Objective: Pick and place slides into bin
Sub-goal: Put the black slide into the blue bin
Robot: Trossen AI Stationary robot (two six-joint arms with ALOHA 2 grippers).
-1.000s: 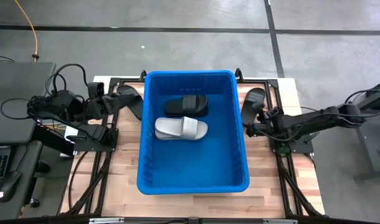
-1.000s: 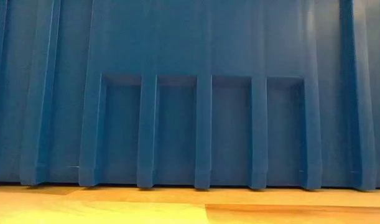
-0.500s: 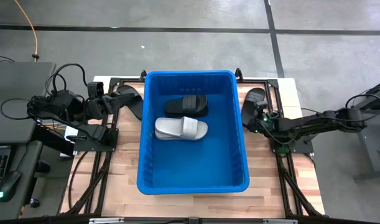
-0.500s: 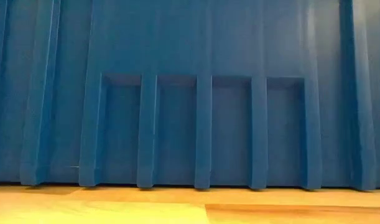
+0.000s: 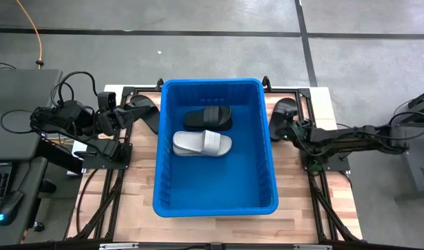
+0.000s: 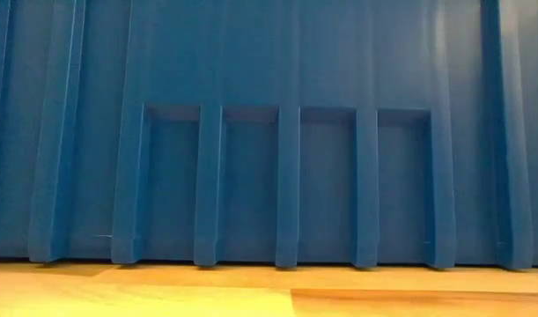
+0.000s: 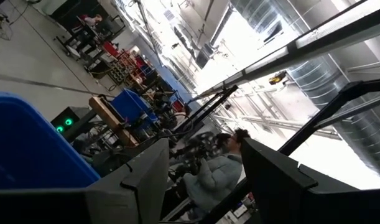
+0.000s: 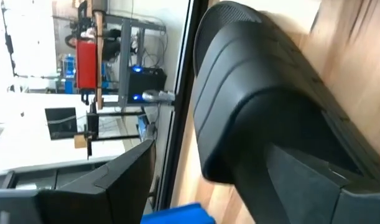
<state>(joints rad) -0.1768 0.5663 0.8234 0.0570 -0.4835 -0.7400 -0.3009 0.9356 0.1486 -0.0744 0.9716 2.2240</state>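
Observation:
The blue bin (image 5: pixel 160 149) stands mid-table and fills the low view (image 6: pixel 269 132). A black slide (image 5: pixel 208 118) and a light grey slide (image 5: pixel 202 143) lie flat on its floor. Another black slide (image 5: pixel 143 111) lies on the table left of the bin. My left gripper (image 5: pixel 121 117) is beside it, open and empty, tipped up toward the room (image 7: pixel 205 180). A further black slide (image 5: pixel 282 112) lies on the table right of the bin. My right gripper (image 5: pixel 286 130) is open at its near end, and the slide (image 8: pixel 258 93) looms between its fingers. My right gripper comes at the right-hand black slide level, from the table's right side, with its fingers (image 8: pixel 124 174) standing on either side of the slide's end (image 8: pixel 239 137). I cannot tell whether they touch it. The slide lies flat on the table.
Black frame rails (image 5: pixel 316 170) run along both sides of the wooden tabletop (image 5: pixel 128 201). The bin's high walls stand between the two arms. A desk with a keyboard (image 5: pixel 3 173) stands off the table's left side. A person shows far off in the left wrist view (image 7: pixel 217 168).
My right gripper has moved toward the table's far edge, up to the near end of the black slide right of the bin, and its arm has stretched out lower. The slides and the bin have stayed in place.

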